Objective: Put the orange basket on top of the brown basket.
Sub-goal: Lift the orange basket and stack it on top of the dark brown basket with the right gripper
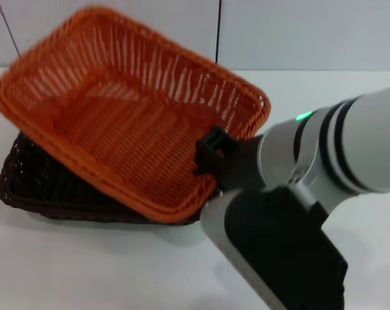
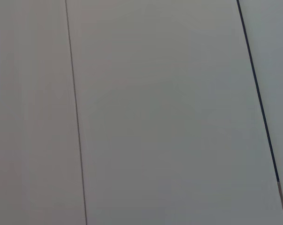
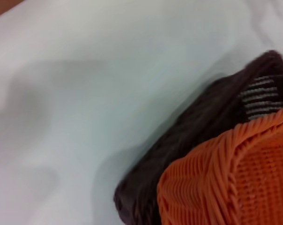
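Your right gripper (image 1: 208, 157) pinched the near rim of the orange basket (image 1: 117, 123), which hung tilted over the brown basket (image 1: 33, 187) on the table (image 1: 85, 265). Released that crooked, it could have slid off; the thin rim grip might have slipped too.

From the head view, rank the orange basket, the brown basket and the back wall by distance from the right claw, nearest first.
1. The orange basket: the right claw is at its near right rim; it is tilted.
2. The brown basket: underneath, showing to the left.
3. The back wall: farthest, behind both baskets.
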`<state>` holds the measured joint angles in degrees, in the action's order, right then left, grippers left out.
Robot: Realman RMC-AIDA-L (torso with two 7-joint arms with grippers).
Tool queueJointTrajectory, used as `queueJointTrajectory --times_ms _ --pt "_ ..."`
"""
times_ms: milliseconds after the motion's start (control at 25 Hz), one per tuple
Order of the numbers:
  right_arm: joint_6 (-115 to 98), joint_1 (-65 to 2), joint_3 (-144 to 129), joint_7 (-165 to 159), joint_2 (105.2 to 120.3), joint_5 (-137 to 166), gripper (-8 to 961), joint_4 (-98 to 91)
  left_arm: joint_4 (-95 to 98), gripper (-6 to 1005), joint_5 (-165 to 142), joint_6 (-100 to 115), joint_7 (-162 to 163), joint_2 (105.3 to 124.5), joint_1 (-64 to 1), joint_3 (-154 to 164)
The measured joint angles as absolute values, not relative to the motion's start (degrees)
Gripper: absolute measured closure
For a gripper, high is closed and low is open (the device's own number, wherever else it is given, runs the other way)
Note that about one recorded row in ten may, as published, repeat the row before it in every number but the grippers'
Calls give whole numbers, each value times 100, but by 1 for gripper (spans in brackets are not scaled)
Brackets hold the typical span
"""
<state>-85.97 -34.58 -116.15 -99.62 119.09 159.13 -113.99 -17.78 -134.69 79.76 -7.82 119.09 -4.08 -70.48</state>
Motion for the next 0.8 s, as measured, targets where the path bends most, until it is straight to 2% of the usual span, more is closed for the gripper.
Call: queueJointTrajectory --times_ms 800 --pt "-7327 -3584 -11957 -9633 11916 16425 802 -10536 -1846 234 -12897 7990 -781 11908 -418 -6464"
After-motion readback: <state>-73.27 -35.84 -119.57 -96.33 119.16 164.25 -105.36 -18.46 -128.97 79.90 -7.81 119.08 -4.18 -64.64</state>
